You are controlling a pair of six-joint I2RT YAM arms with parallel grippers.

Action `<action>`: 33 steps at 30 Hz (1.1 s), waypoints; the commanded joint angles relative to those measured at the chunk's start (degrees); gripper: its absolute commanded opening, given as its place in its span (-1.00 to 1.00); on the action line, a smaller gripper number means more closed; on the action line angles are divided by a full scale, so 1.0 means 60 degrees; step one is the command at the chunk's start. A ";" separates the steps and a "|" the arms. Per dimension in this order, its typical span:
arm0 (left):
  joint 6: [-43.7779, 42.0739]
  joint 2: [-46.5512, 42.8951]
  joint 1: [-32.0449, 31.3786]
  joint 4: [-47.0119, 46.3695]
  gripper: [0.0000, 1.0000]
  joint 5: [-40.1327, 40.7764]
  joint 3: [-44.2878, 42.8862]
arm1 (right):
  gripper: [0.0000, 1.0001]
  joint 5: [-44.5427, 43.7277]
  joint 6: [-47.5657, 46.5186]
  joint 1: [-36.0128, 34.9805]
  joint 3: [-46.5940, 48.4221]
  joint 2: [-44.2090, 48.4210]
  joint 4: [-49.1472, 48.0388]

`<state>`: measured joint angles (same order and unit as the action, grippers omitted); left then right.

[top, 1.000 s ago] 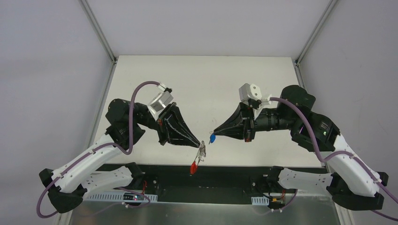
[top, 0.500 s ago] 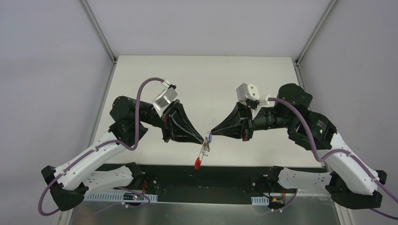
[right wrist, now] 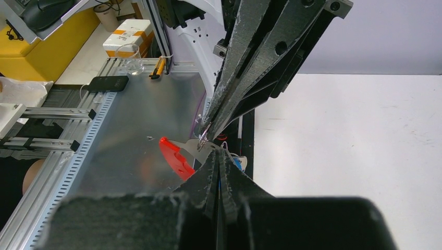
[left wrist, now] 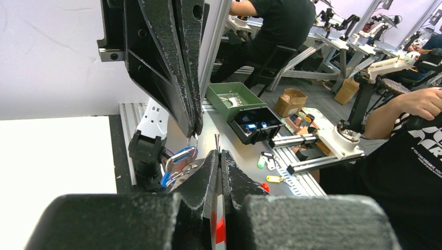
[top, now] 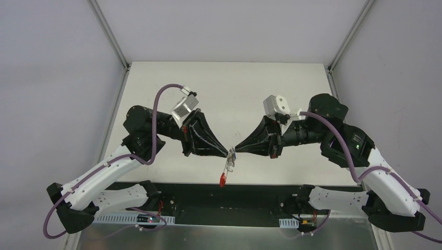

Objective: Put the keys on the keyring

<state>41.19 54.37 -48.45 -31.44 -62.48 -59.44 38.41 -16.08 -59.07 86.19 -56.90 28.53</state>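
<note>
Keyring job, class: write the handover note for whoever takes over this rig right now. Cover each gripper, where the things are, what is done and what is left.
Left gripper: shut on the wire rings of the keyring, held in the air over the middle of the table. Its red strip hangs below.
Right gripper: shut on the keys. Only a bit of the blue tag shows beside its fingers.
Done: both things are lifted, and the two gripper tips are almost touching.
Left: thread the key onto a ring. The pictures do not show whether it has caught.
</note>
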 commanded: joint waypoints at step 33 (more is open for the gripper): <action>-0.0068 -0.0014 -0.0095 -0.0282 -1.00 0.0457 -0.0501 | -1.00 0.0197 -0.0780 -0.0507 0.0208 0.0365 -0.0014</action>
<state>41.15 54.74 -48.45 -30.79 -61.04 -59.77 38.37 -19.20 -61.45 86.19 -55.33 29.06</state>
